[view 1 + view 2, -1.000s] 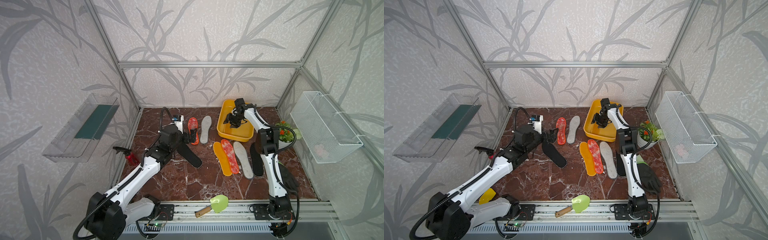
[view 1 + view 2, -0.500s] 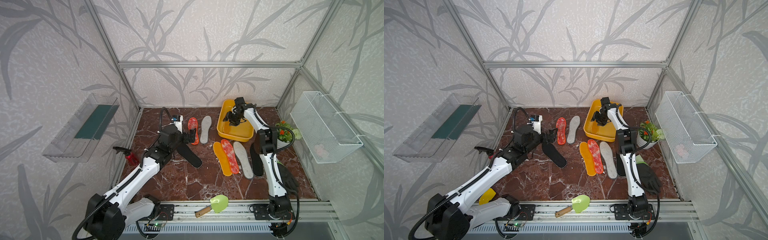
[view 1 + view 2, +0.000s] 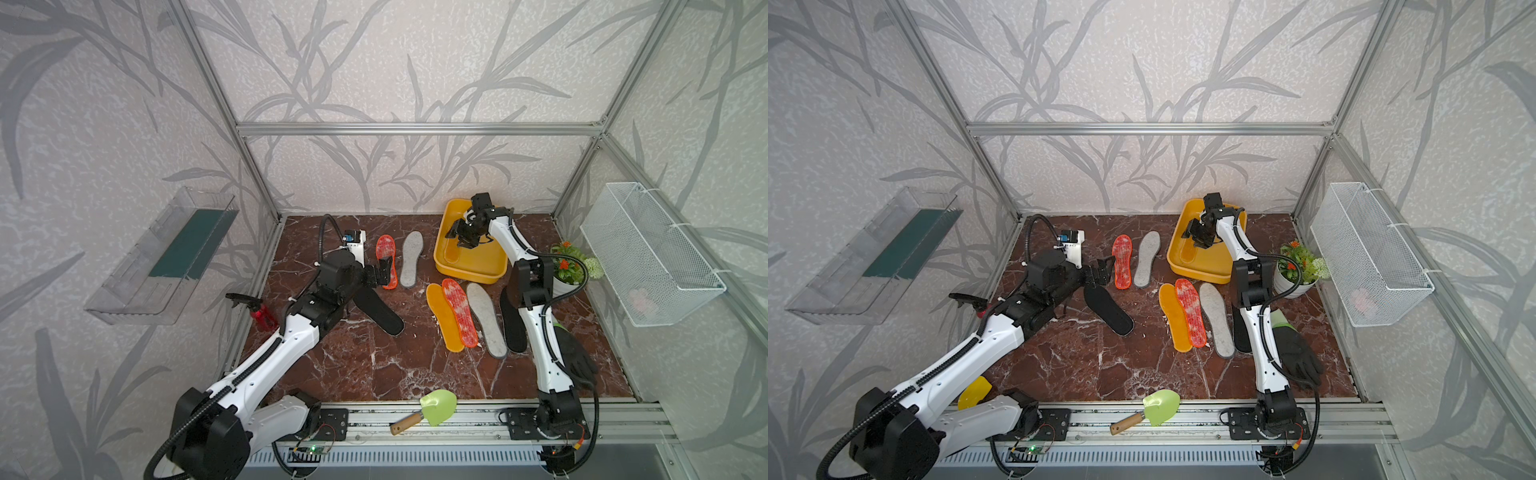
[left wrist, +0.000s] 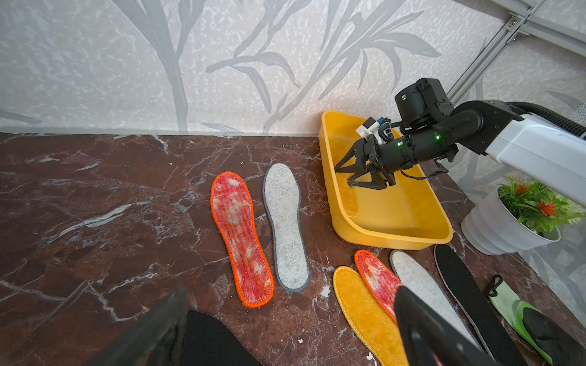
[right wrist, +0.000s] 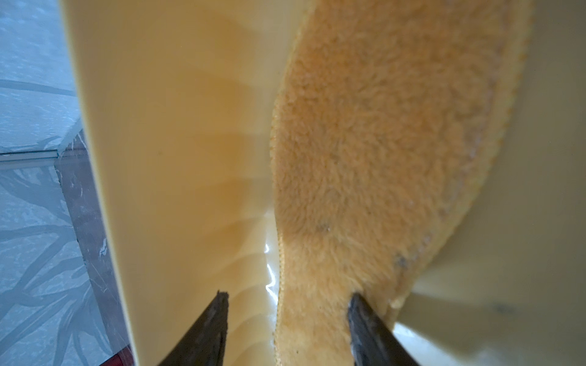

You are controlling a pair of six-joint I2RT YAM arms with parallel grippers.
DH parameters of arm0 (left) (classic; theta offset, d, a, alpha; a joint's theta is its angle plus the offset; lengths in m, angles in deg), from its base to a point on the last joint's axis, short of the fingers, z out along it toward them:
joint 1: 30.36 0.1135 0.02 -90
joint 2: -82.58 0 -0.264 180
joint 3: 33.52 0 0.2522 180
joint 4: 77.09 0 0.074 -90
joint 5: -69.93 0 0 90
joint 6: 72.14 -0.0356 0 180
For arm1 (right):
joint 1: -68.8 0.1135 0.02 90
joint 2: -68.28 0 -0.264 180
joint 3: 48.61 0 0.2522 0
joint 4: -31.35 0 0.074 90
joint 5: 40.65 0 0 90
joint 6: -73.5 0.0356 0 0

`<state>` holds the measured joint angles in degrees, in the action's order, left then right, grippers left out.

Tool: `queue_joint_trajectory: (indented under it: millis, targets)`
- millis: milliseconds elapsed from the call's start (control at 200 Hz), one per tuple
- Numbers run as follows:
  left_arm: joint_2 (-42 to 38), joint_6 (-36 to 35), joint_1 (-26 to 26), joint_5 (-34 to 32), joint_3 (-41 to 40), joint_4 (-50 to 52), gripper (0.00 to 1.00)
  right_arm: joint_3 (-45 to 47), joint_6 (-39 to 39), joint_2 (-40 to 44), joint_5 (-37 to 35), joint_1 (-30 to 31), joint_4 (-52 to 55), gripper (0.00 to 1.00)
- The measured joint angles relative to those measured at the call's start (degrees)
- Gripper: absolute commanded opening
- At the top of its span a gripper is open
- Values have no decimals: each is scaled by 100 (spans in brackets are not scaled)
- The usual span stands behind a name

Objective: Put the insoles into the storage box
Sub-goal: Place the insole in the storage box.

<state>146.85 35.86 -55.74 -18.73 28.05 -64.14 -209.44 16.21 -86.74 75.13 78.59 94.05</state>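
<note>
The yellow storage box (image 3: 469, 277) stands at the back right. One yellow-orange insole (image 5: 380, 126) lies inside it along a wall. My right gripper (image 5: 288, 294) is down in the box, open, with one fingertip (image 5: 356, 304) resting on that insole. On the floor to the left lie a red mottled insole (image 3: 386, 257), a grey one (image 3: 411, 257) and a black one (image 3: 380, 311). My left gripper (image 3: 383, 272) hovers wide open, empty, over the black one's far end. In front of the box lie yellow-orange (image 3: 444, 318), red mottled (image 3: 459, 311), grey (image 3: 486, 320) and black (image 3: 511, 320) insoles.
A flower pot (image 3: 567, 270) stands right of the box, with a black glove (image 3: 577, 361) behind the right arm. A red spray bottle (image 3: 259, 309) is at the left edge and a green trowel (image 3: 432, 405) on the front rail. A wire basket (image 3: 648, 253) and a clear bin (image 3: 166, 257) hang on the walls.
</note>
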Motion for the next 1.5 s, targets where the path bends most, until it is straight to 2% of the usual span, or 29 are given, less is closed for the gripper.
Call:
queue_joint_trajectory:
  millis: [1085, 1500]
  targets:
    - [-37, 22, 0, -33, -66, 11, 99, -66, -535, 24, 581, -225, 72, 61]
    - [184, 267, 0, 87, -118, 37, 99, -127, -675, 448, 815, -236, 136, 60]
